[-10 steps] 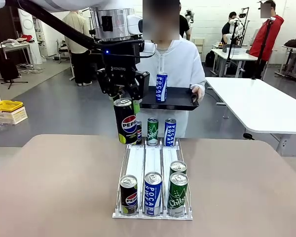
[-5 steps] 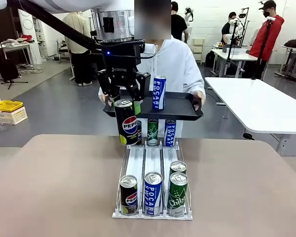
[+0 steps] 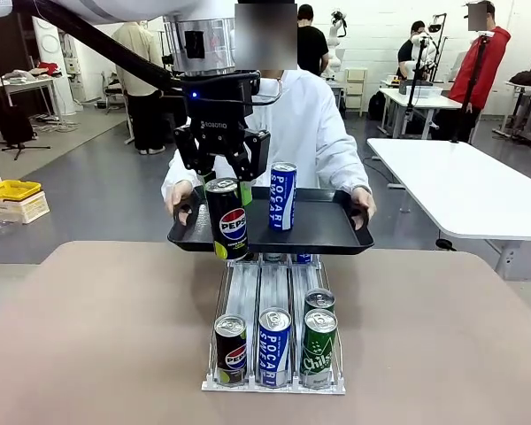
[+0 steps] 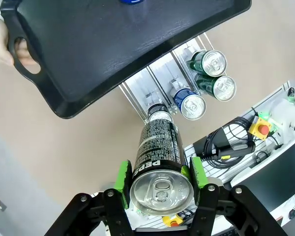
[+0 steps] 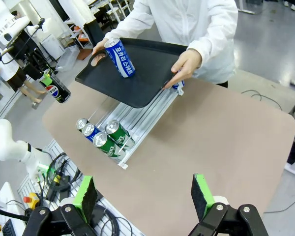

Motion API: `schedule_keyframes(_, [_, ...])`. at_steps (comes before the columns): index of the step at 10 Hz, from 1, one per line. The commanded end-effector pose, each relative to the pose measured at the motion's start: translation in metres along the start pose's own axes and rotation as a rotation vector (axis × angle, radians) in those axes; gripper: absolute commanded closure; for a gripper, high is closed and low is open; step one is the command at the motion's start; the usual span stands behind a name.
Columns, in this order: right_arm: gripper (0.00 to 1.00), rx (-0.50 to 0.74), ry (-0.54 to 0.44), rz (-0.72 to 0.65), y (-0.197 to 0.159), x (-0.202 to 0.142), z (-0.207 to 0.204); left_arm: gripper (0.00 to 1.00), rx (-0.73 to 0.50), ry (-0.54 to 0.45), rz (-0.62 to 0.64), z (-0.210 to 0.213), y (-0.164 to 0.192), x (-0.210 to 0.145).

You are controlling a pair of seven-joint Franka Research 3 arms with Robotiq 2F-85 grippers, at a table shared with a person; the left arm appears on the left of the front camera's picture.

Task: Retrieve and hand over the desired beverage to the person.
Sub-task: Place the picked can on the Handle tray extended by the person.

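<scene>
Person [image 3: 305, 133] pushed the black tray [image 3: 319, 232] forward over the desk's far edge, up behind the left tool [image 3: 226, 175], which stayed pinching the Pepsi can [image 3: 227, 219] just in front of its left end. Handover looked ready. Right tool [image 5: 145, 194] spread, idle.

A: What's the tray [image 3: 323, 232] made of?
B: Black plastic by the look of it, matt with a fine grain. The Pocari Sweat can [image 3: 282, 197] standing on it is glossy printed metal.
A: And the Pepsi can [image 4: 158, 156] just off the tray's edge?
B: Shiny black metal, with a bare brushed-silver lid. The green pads [image 4: 123, 177] pressing it look like soft matt rubber.
A: The table [image 3: 106, 336] under the tray?
B: Smooth, matt beige. The can rack [image 3: 245, 288] there is pale glossy plastic with thin wire rails.
</scene>
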State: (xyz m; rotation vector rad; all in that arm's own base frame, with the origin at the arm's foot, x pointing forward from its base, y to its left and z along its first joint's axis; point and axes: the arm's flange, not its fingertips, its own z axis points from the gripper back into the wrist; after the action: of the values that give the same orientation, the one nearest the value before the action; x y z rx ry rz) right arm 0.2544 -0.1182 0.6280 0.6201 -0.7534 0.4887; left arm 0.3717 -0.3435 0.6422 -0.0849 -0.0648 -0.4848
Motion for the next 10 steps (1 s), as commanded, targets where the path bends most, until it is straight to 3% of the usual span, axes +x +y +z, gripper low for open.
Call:
schedule_keyframes(1, [0.00,0.034,-0.020,0.009,-0.0005,0.0027,-0.0012,1.00,0.004,-0.006,0.017,0.0031,-0.0001,-0.0020])
schedule_keyframes(9, [0.00,0.034,-0.020,0.009,-0.0005,0.0027,-0.0012,1.00,0.004,-0.006,0.017,0.0031,-0.0001,-0.0020])
schedule_keyframes(10, [0.00,0.034,-0.020,0.009,-0.0005,0.0027,-0.0012,0.42,0.000,0.000,0.000,0.0000,0.0000,0.0000])
